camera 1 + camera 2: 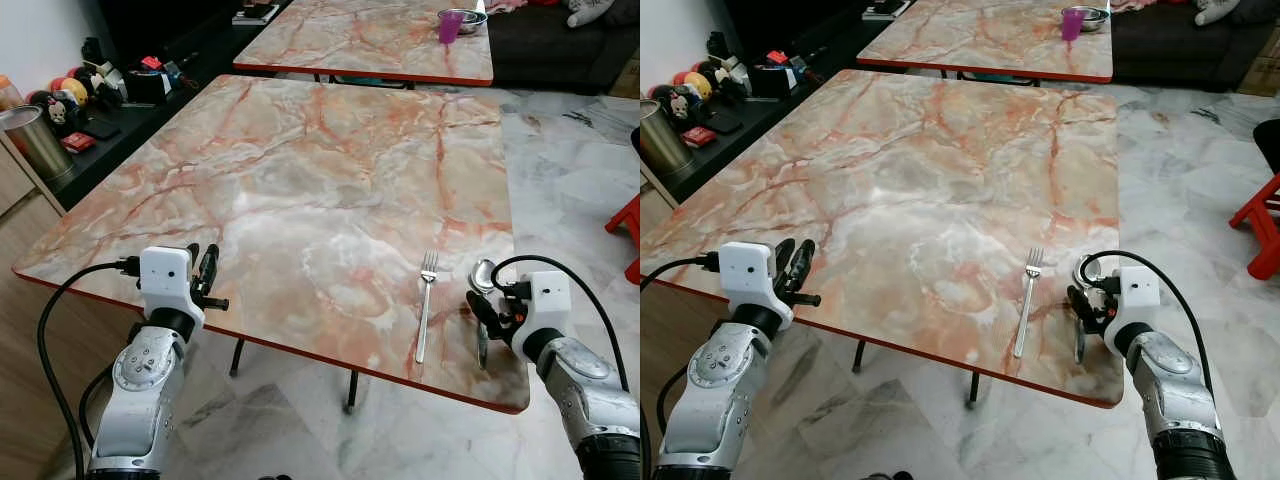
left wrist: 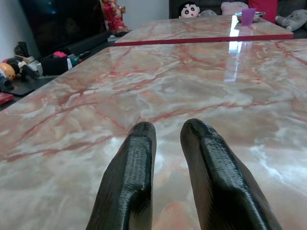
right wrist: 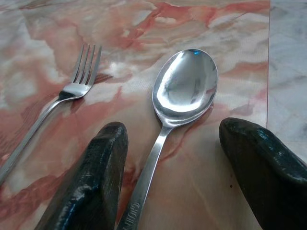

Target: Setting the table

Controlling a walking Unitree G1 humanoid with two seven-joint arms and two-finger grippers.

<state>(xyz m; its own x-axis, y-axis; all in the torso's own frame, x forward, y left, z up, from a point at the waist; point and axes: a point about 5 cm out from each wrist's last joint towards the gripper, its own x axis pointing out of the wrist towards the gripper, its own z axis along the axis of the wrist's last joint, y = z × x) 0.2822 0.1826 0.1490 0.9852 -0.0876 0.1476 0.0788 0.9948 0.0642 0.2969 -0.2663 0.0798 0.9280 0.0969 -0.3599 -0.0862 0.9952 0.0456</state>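
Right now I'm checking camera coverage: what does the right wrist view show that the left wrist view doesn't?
The right wrist view has the spoon lying bowl-up between the right gripper's open fingers, the fork beside it, and a strip of floor past the table edge. The left wrist view has the left gripper over bare marble, a second table with a purple cup, and a cluttered dark shelf. Both share the marble tabletop.

A purple cup [image 1: 450, 26] and metal bowl [image 1: 468, 17] stand on the far table [image 1: 370, 45].
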